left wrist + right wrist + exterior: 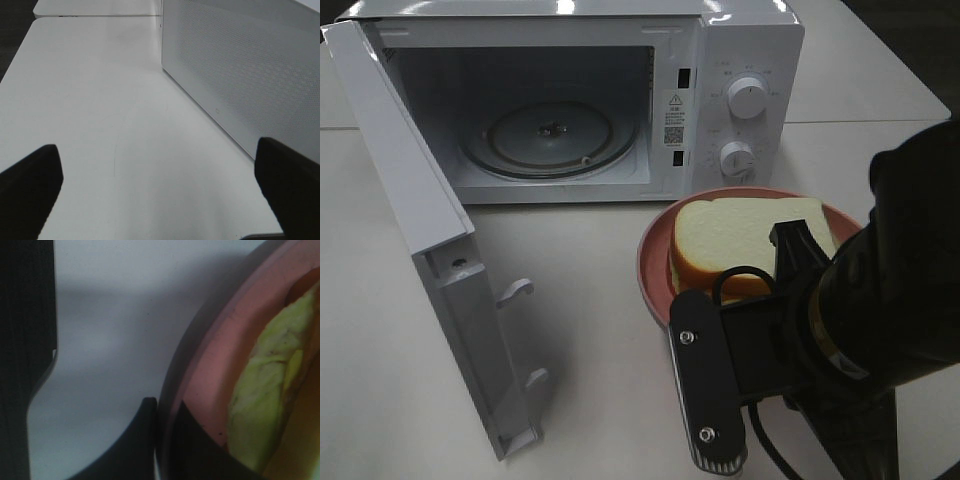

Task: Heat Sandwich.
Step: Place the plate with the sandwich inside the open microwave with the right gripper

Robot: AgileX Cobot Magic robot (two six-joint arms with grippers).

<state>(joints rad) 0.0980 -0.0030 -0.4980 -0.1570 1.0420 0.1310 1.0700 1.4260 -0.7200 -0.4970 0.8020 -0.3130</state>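
The white table (590,330) is lying under everything; the white microwave (740,60) is standing at its far side, with its door (420,250) swinging wide to the left and baring the glass turntable (548,135). Just in front of the microwave's knobs the pink plate (655,260) is hanging above the table, and the sandwich (740,235) is lying flat on it, inside the rim. The right gripper (167,412) is pinching the plate's near rim, its fingers (140,445) narrowed, one outside and one inside. The sandwich's yellow-green filling (260,405) is sitting just beside the inner finger, not between the two. The left gripper (160,195) is hanging over bare table beside a dotted white panel (240,75), its fingers (30,185) spreading wide, gripping nothing
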